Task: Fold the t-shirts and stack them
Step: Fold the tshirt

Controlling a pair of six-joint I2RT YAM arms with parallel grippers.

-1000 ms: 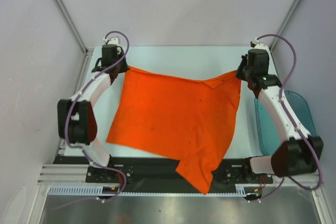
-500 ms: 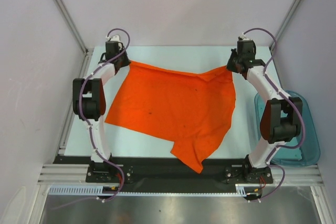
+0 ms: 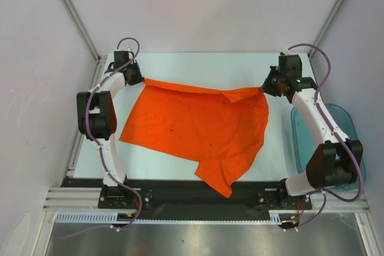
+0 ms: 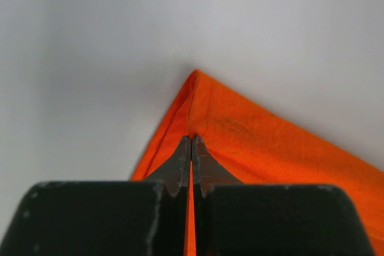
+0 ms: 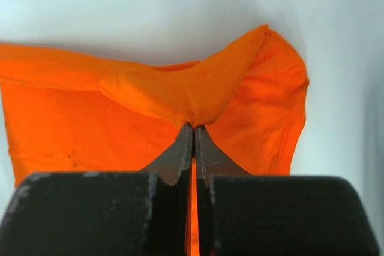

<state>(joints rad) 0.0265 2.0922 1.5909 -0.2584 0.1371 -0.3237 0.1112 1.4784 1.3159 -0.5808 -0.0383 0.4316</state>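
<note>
Left gripper [image 3: 137,78] is pinched shut on the far left corner of the orange t-shirt [image 3: 198,125]. In its wrist view, the fingertips [image 4: 181,161] meet with cloth squeezed between them. The right gripper [image 3: 266,87] is likewise clamped on the far right corner, where the fabric bunches into a small raised fold just at its tips.

The far hem runs from one gripper to the other. From there the shirt spreads mostly flat back toward the arm bases. One flap behind and inward of the right gripper reaches over the near edge onto the black base strip [image 3: 168,193]. A few small dark specks dot the cloth.

It lies on a pale, slightly bluish table [image 3: 204,64]. Outward from the right gripper, beside the right arm, sits a see-through teal bin [image 3: 346,122] at the table's side. Plain light walls [image 3: 198,10] enclose the space, with bare metal frame posts [image 3: 72,13] slanting up at the corners and a brushed metal surface [image 3: 198,238] behind the bases.

Count: one t-shirt, one bin, two arms.
</note>
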